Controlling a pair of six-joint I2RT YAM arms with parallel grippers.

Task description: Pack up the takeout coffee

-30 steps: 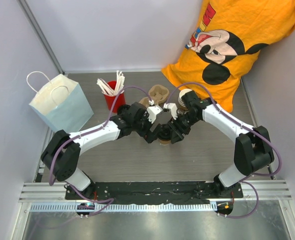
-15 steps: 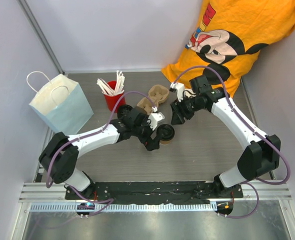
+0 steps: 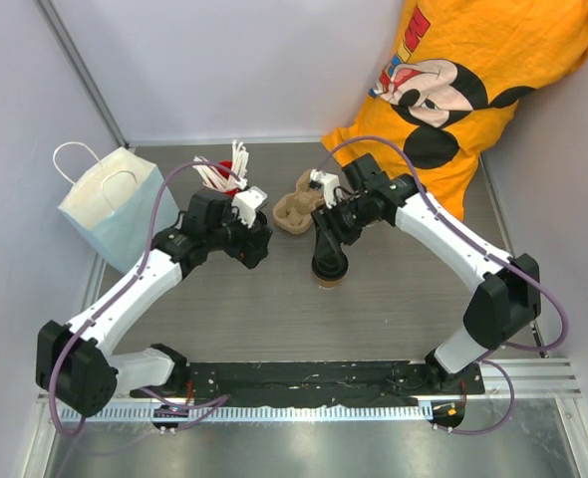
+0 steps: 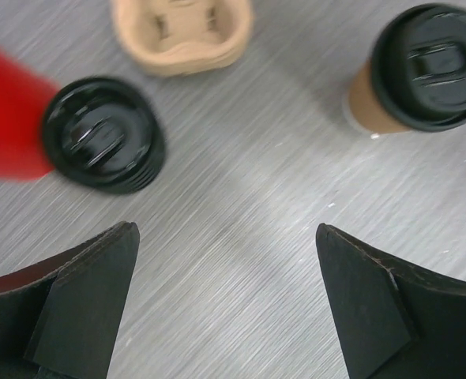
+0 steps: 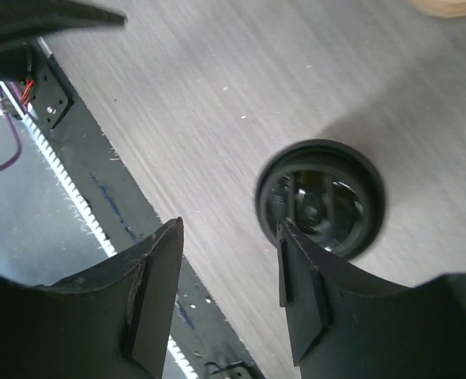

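Jaws on both arms stood open and empty. Top view: right gripper (image 3: 326,247) hovered over the lidded takeout coffee (image 3: 331,271), near the carrier tray (image 3: 296,204). Left wrist: left gripper (image 4: 225,237) gaped wide. Right wrist: takeout coffee stood ungrasped beside one fingertip. Capping appeared done; packing remained.

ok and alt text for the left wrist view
The left gripper hangs open over a grey wood-grain table, nothing between its fingers. Beyond it stand a lidded brown paper cup at upper right, a second black lid at left beside a blurred red cup, and a pulp cup carrier at top.
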